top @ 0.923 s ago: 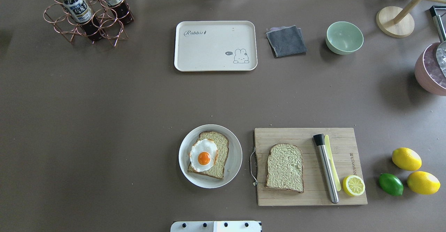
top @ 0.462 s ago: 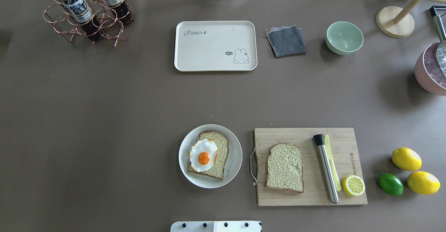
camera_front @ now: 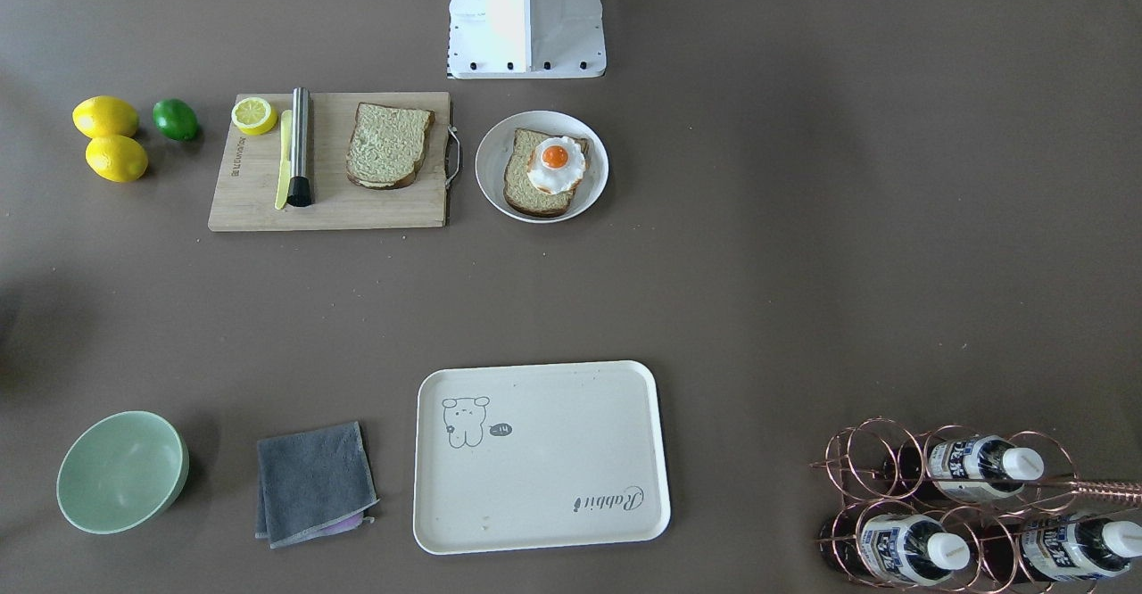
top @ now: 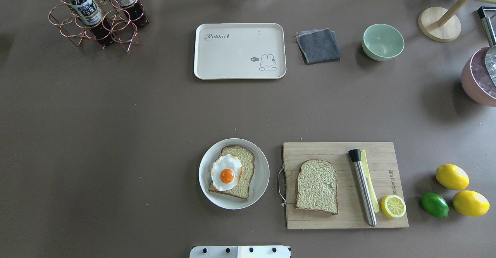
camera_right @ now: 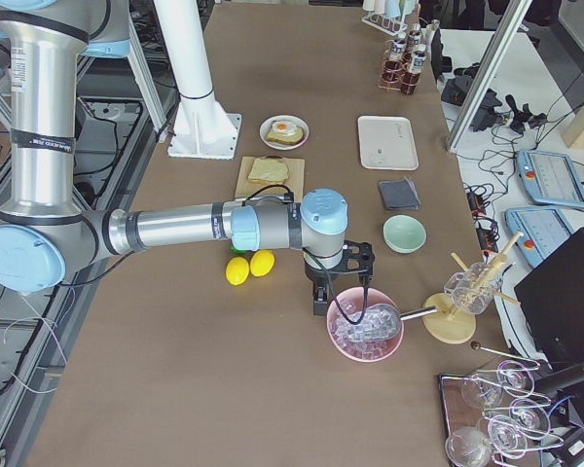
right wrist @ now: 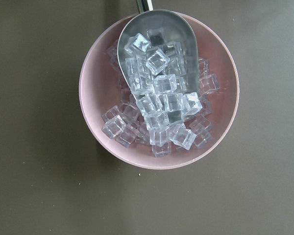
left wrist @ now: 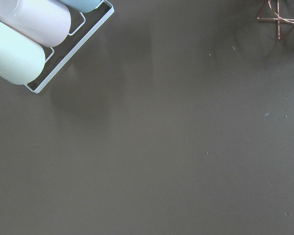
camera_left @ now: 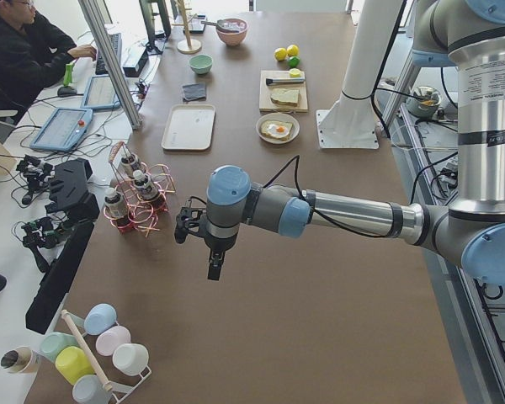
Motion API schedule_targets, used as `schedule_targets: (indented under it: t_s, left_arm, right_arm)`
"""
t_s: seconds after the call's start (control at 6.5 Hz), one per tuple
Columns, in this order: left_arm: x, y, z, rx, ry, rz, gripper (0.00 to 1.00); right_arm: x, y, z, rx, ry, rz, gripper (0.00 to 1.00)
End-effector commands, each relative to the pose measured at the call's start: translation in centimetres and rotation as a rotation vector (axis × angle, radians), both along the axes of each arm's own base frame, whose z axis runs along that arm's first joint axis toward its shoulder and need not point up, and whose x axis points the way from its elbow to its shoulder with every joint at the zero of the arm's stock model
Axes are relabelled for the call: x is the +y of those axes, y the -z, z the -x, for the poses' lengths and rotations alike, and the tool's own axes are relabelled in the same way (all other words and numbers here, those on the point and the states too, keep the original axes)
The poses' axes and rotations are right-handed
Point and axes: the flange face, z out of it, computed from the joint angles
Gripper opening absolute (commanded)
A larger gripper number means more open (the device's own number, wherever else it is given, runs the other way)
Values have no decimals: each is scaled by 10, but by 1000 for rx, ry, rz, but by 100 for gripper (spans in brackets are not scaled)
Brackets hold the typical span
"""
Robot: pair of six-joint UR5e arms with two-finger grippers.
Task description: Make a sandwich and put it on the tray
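No mvmt; tray [top: 236,50] long axis L-R.

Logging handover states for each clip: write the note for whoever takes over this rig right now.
Left gripper: over bare table by the bottle rack, open or shut unreadable.
Right gripper: above the ice bowl, unreadable too.
Egg lies on one slice on the plate; second slice on the cutting board; tray bare.
Done: egg on bread only.
Left: lay second slice on egg, then carry the stack to the tray.
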Motion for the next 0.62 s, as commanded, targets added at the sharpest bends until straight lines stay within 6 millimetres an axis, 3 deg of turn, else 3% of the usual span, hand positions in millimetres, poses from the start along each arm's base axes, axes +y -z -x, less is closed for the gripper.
schedule_targets:
  t_s: [0.0,0.46]
  left_arm:
    - [0,-2,0,0,1,4,97]
    - [-6,6,-14,2,-24,-6,97]
  right_arm:
    - [-3,4,0,0,1,-8,100]
    - [-11,13,5,-3,4,-22,100]
